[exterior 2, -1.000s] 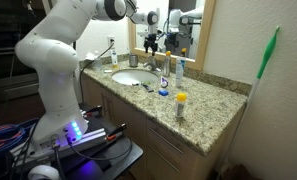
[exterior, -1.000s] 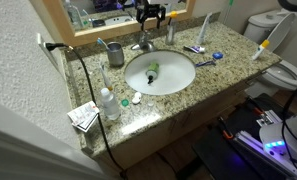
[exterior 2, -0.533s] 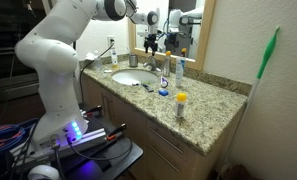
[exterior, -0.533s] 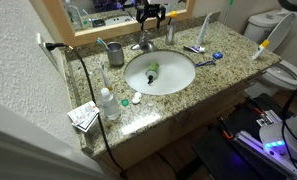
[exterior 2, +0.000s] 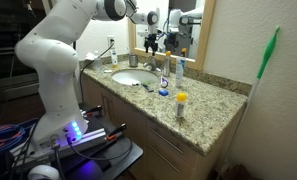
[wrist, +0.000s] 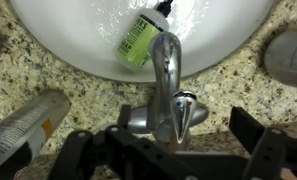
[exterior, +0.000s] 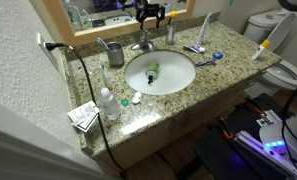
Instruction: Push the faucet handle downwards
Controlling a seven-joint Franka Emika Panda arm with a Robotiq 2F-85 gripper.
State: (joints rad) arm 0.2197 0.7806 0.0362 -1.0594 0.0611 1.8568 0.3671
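The faucet handle (wrist: 176, 112) is a short chrome lever with a red and blue dot, on top of the small silver faucet (wrist: 164, 60) whose spout reaches over the white basin (wrist: 58, 35). My gripper (wrist: 163, 138) is open; its black fingers (wrist: 256, 135) hang above the handle without touching it. In both exterior views the gripper (exterior: 151, 14) (exterior 2: 153, 39) hangs just above the faucet (exterior: 143, 43) at the back of the basin (exterior: 178, 82) (exterior 2: 133, 77).
A green bottle (exterior: 153, 69) (wrist: 140, 38) lies in the basin. A grey metal cup (exterior: 115, 52) (wrist: 288, 55) and a silver bottle (wrist: 23, 125) flank the faucet. The mirror frame (exterior: 88, 34) is right behind. Toothbrushes (exterior: 201, 28) and small bottles (exterior: 108, 103) stand on the granite counter.
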